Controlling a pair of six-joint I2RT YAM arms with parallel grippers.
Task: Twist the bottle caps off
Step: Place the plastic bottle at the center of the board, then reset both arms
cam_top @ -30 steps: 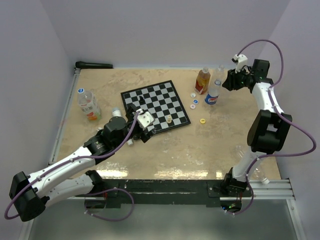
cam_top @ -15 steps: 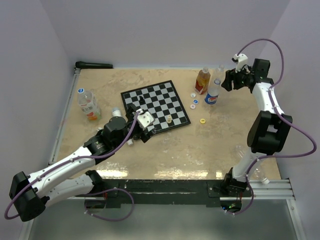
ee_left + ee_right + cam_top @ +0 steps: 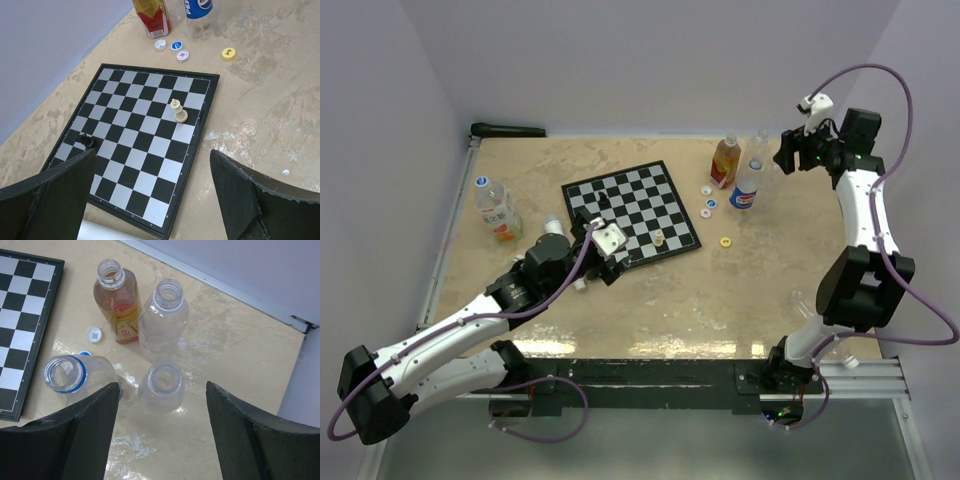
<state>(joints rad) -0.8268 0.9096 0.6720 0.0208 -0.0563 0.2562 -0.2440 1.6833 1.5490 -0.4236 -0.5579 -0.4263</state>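
Several loose bottle caps lie right of the chessboard: white (image 3: 160, 45), blue (image 3: 176, 46), white with a printed top (image 3: 183, 55) and yellow (image 3: 228, 53). Under my right gripper (image 3: 162, 390) stand several capless bottles: an orange drink bottle (image 3: 116, 295), a clear one (image 3: 167, 310), a smaller clear one (image 3: 162, 375) and one with a blue neck ring (image 3: 67, 377). The right gripper is open and holds nothing. My left gripper (image 3: 152, 155) hangs open over the board's near corner. At the far left a bottle (image 3: 497, 210) wears a blue cap (image 3: 483, 183).
The chessboard (image 3: 632, 210) fills the table's middle, with a cream piece (image 3: 178, 112) and a black piece (image 3: 86, 141) on it. A clear bottle (image 3: 835, 345) lies by the right arm's base. Walls close in the back and both sides.
My right gripper has lifted and drawn back to the right, away from the clear bottles, and its jaws have opened. The left arm has not moved.
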